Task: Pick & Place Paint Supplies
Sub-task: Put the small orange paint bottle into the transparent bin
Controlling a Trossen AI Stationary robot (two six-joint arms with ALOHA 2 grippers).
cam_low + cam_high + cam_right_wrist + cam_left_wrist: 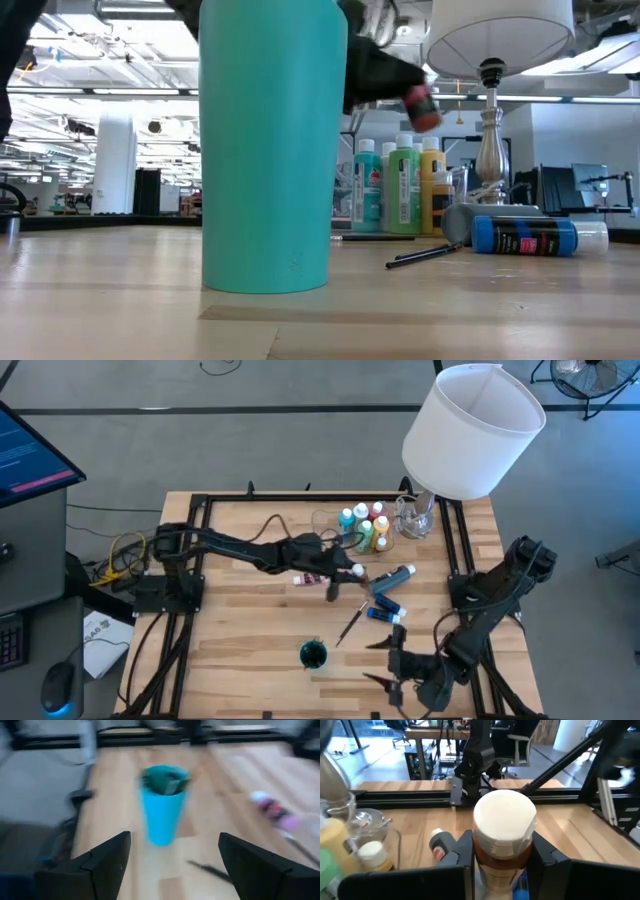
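Bench [240, 650] was light wood planks in a black frame, grey floor around it, open workshop behind in the low view. Left gripper [345, 570] was mid-bench, clenched on a white-capped reddish paint bottle [504, 832], held off the surface. Right gripper [385, 662] was released, empty, near the front edge beside the teal plastic cup [313, 654]. Blue paint bottles [388, 594] and a thin dark brush [348, 627] lay between. Cup blocked much of the low view; right wrist view was smeared.
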